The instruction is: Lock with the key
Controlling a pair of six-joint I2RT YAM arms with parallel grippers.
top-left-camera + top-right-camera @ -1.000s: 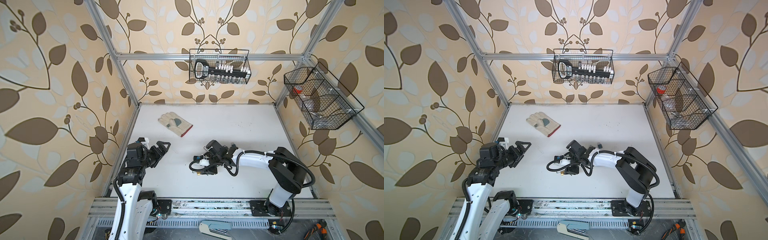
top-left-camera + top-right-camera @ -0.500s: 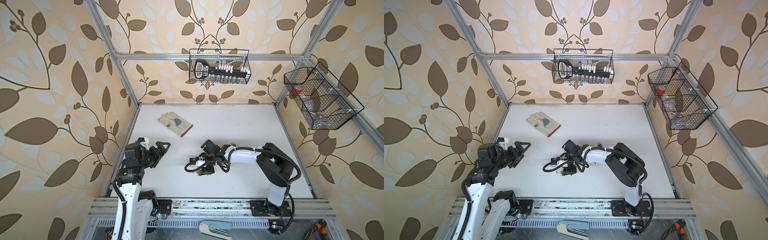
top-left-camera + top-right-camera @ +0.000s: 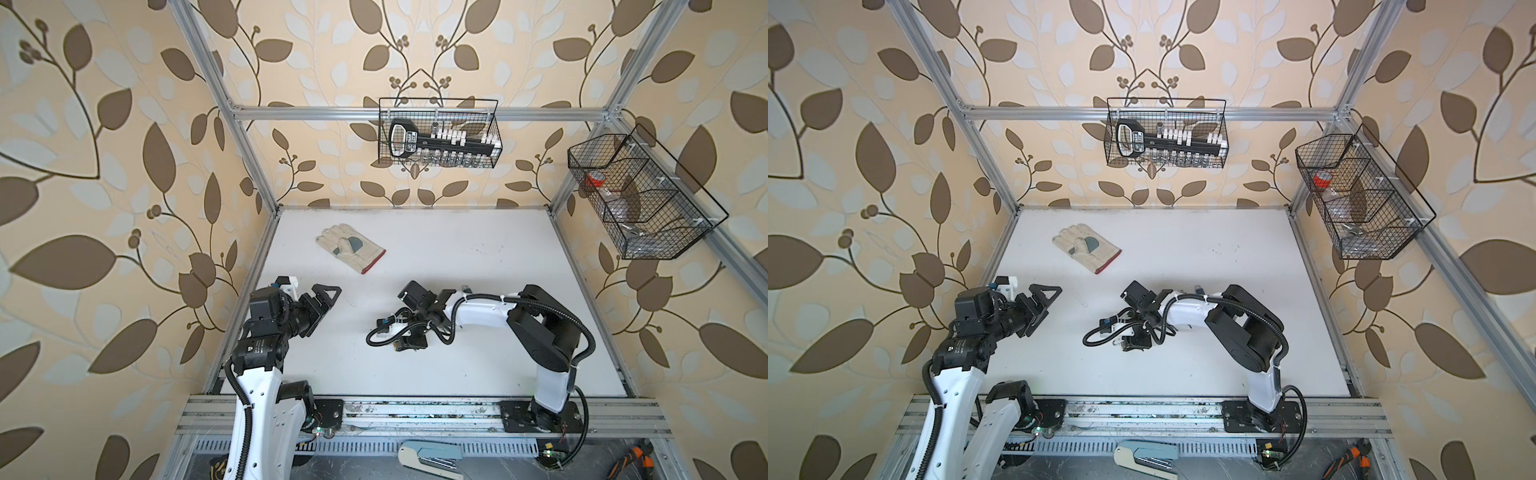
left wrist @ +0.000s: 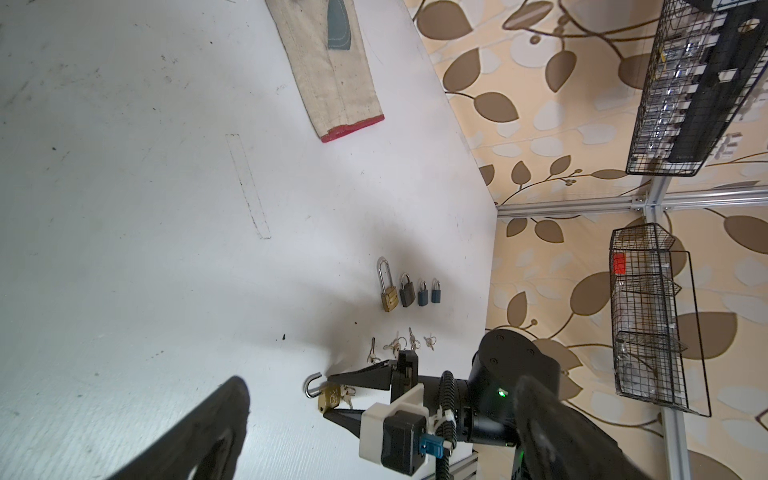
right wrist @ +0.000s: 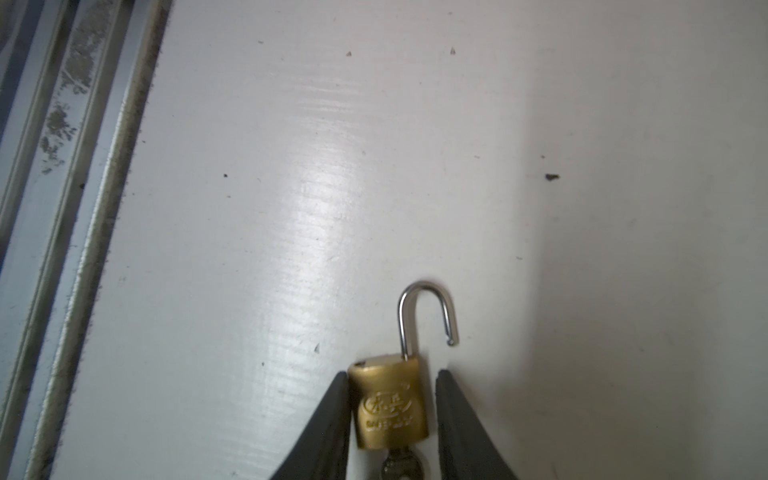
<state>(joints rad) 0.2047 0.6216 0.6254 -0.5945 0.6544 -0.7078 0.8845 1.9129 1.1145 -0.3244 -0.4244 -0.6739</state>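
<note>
A small brass padlock (image 5: 388, 407) lies on the white table (image 5: 291, 187) with its silver shackle (image 5: 428, 307) swung open. A key (image 5: 401, 467) sticks out of its underside. My right gripper (image 5: 392, 374) straddles the lock body: one finger touches its side and the other stands a narrow gap off. The left wrist view shows the same padlock (image 4: 330, 397) between those black fingers. In both top views my left gripper (image 3: 322, 299) (image 3: 1042, 301) hovers open and empty at the left edge, well away from the right gripper (image 3: 409, 340).
Several more padlocks (image 4: 407, 291) stand in a row beyond the right arm, with loose keys (image 4: 399, 343) beside them. A work glove (image 3: 349, 251) lies at the back left. Wire baskets hang on the back wall (image 3: 438, 133) and the right wall (image 3: 640, 195).
My right arm has come down low over the table, and its jaws have narrowed around the brass padlock. The left arm has not moved.
</note>
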